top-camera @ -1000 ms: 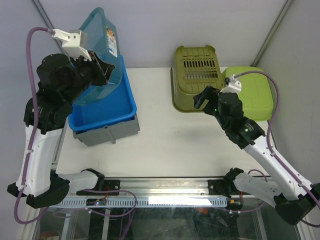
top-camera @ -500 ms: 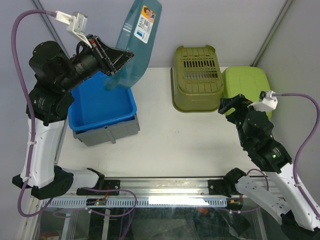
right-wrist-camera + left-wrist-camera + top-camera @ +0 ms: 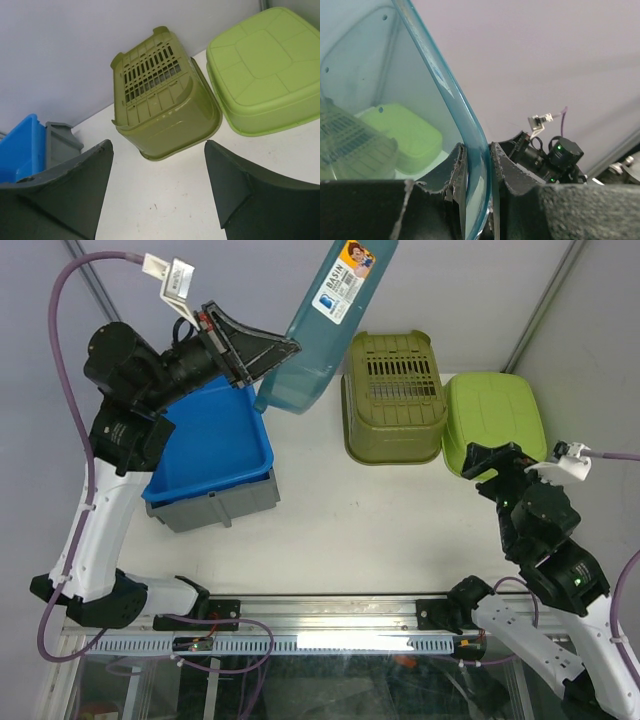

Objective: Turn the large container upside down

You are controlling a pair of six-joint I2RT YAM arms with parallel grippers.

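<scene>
The large container (image 3: 335, 315) is a translucent teal tub with a sticker on its base. It hangs tilted in the air between the blue bin and the olive basket, its lower edge high above the table. My left gripper (image 3: 283, 347) is shut on its rim. In the left wrist view the teal rim (image 3: 447, 90) runs between both pads of that gripper (image 3: 476, 152). My right gripper (image 3: 492, 455) stands open over the right side of the table, holding nothing. In its wrist view this gripper (image 3: 157, 144) frames the olive basket.
A blue bin (image 3: 262, 435) sits on a grey crate (image 3: 215, 508) at the left. An upturned olive slotted basket (image 3: 392, 390) (image 3: 160, 105) and an upturned lime tub (image 3: 495, 420) (image 3: 265, 65) stand side by side at the back right.
The left arm has swung the teal container up and to the right, out of the blue bin. The right arm has drawn back from the olive basket toward the near right.
</scene>
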